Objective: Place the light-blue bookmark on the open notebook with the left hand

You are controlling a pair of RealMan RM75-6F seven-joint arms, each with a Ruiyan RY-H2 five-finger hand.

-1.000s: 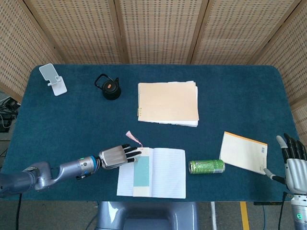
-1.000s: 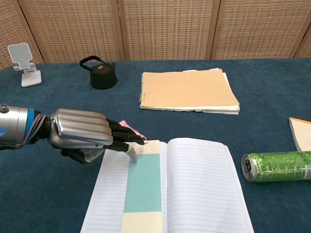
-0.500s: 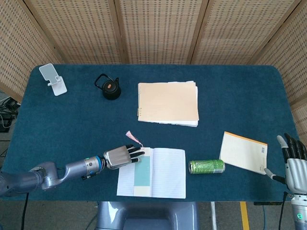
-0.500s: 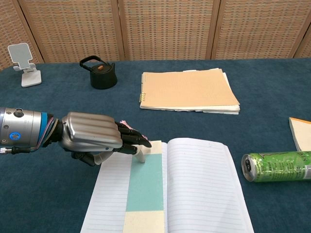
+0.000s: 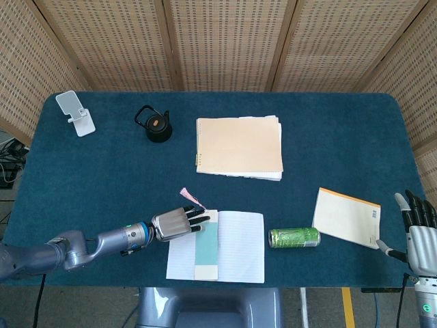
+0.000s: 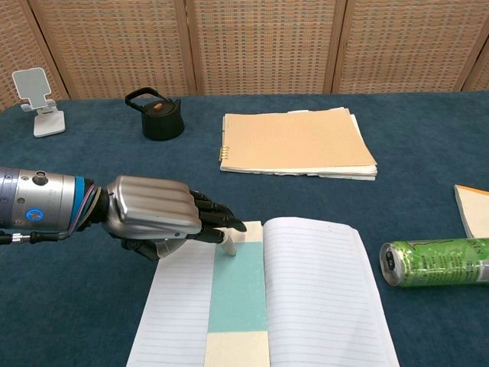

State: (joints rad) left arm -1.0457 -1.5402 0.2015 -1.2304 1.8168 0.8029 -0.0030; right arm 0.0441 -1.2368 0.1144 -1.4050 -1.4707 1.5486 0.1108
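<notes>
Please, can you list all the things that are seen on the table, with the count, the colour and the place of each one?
open notebook: one, white lined pages, near front edge, centre.
light-blue bookmark: one, light blue with cream ends, lying on the notebook's left page by the fold; its pink tassel trails onto the cloth.
can: one, green, on its side, right of the notebook.
orange-edged pad: one, cream, front right.
tan spiral notebook: one, closed, on white sheets, centre back.
teapot: one, black, back left of centre.
phone stand: one, white, back left corner.
table: one, dark blue cloth.
left hand: fingers extended onto the bookmark's top end.
right hand: at the front right edge, fingers apart, holding nothing.
</notes>
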